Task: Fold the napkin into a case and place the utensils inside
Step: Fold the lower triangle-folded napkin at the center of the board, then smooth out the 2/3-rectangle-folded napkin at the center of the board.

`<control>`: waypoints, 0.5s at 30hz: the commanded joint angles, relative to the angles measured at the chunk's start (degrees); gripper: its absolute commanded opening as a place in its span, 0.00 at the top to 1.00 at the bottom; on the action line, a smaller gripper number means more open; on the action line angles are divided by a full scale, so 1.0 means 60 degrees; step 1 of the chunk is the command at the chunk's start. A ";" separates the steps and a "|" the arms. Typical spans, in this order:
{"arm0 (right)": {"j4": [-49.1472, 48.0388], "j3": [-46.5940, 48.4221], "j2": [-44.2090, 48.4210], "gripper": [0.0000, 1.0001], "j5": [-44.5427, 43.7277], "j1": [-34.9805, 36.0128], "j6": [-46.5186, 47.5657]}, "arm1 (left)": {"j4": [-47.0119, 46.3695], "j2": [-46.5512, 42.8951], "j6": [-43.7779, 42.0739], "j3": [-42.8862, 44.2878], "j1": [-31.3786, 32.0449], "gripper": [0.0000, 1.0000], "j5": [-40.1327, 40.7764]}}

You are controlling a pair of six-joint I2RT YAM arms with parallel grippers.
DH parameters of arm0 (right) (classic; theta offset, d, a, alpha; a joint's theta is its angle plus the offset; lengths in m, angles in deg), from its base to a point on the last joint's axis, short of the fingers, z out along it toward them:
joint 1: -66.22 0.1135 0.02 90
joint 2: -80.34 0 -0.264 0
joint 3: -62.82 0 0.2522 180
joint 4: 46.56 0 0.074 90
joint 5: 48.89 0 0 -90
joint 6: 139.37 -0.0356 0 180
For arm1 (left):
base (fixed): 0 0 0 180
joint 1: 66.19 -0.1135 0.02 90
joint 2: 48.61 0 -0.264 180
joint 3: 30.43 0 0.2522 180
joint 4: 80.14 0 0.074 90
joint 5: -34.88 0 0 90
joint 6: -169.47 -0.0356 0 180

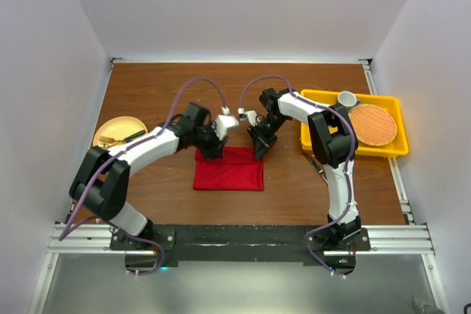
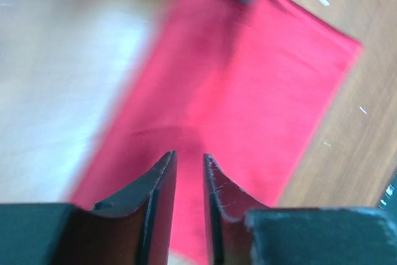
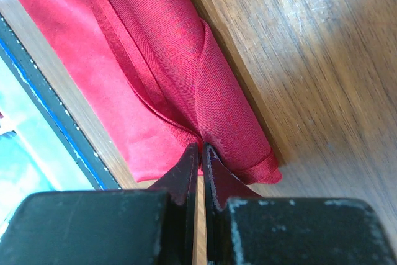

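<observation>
The deep-red napkin [image 1: 229, 174] lies folded into a rectangle at the table's middle. My right gripper [image 1: 259, 148] is at its far right corner. In the right wrist view the gripper [image 3: 201, 147] is shut on a raised fold of the napkin [image 3: 142, 60]. My left gripper [image 1: 213, 148] is at the far left corner. In the blurred left wrist view its jaws [image 2: 189, 154] stand narrowly apart over the flat napkin [image 2: 248, 79], with nothing between them. A slim grey piece [image 1: 317, 168], possibly a utensil, lies by the right arm, mostly hidden.
A yellow tray [image 1: 318, 101] at the right holds a round orange woven mat [image 1: 372, 124] and a white cup [image 1: 346, 98]. A tan plate [image 1: 109, 129] with a dark-handled item sits at the left. White walls enclose the table.
</observation>
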 commanded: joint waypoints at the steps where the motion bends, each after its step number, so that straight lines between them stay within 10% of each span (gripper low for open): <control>1: -0.0532 0.0061 0.0022 1.00 -0.0636 -0.0016 0.0472 | -0.0050 -0.0626 0.0521 0.0625 -0.1111 0.66 -0.0034; 15: -0.0606 -0.0041 0.0242 1.00 -0.0416 -0.0016 0.0472 | 0.0186 0.0092 0.2646 -0.0004 -0.3193 0.55 -0.0618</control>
